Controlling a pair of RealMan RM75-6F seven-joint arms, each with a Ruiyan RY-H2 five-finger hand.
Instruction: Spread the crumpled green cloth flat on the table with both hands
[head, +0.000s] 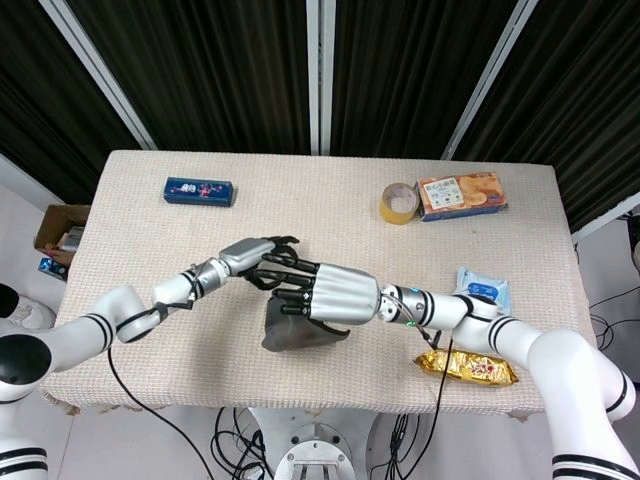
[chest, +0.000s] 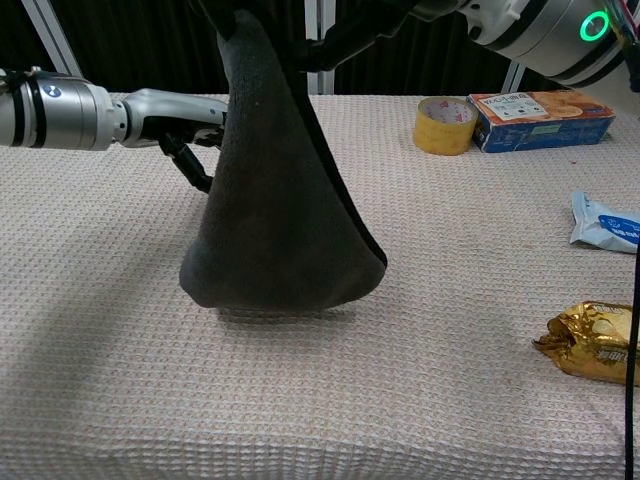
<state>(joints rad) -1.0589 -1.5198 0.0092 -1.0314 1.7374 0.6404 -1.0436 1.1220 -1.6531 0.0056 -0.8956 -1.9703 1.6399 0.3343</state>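
Observation:
The dark green-grey cloth (chest: 275, 200) hangs in a cone from my right hand (head: 325, 295), its bottom edge resting on the table (chest: 120, 330). In the head view the cloth (head: 295, 332) shows below that hand, which grips its top; in the chest view the grip is cut off by the frame's top edge. My left hand (chest: 185, 115) has its fingers spread at the cloth's upper left edge, some of them hidden behind the fabric. Seen from the head camera, the left hand (head: 255, 258) sits just beside the right hand's fingers. Whether it touches the cloth I cannot tell.
A blue box (head: 198, 190) lies at the back left. A tape roll (chest: 445, 125) and a cracker box (chest: 540, 118) stand at the back right. A wipes pack (chest: 605, 222) and a gold snack bag (chest: 592, 342) lie near the right edge.

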